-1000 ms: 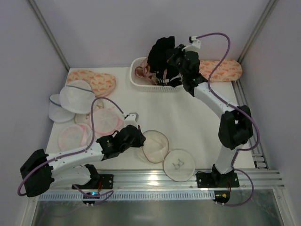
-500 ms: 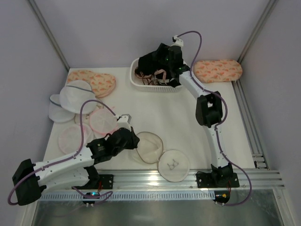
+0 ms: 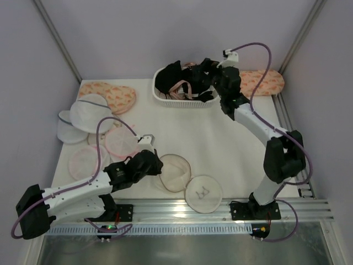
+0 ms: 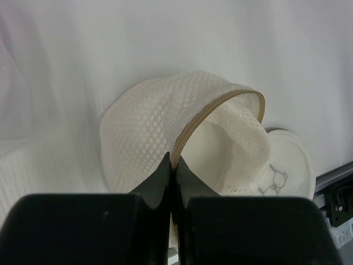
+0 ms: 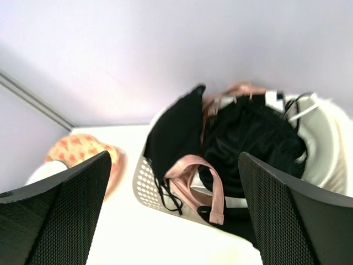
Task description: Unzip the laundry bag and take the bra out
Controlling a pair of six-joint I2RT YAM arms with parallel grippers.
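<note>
Right arm (image 3: 253,118) pulled back, right hand (image 5: 174,165) spread wide above bra (image 3: 168,79) in basket (image 3: 182,102), left hand (image 4: 172,160) pinching laundry bag (image 4: 149,127) rim

Bare tabletop (image 3: 220,138) runs through my middle — basket (image 3: 175,101) blocks the far edge, mesh pouches (image 3: 122,142) my left, laundry bag (image 3: 205,193) near me.

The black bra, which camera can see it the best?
The right wrist view. There the black bra is close and big, piled in the white basket. The top view shows it small and far, beside the right arm. The left wrist view shows only the laundry bag, no bra.
</note>
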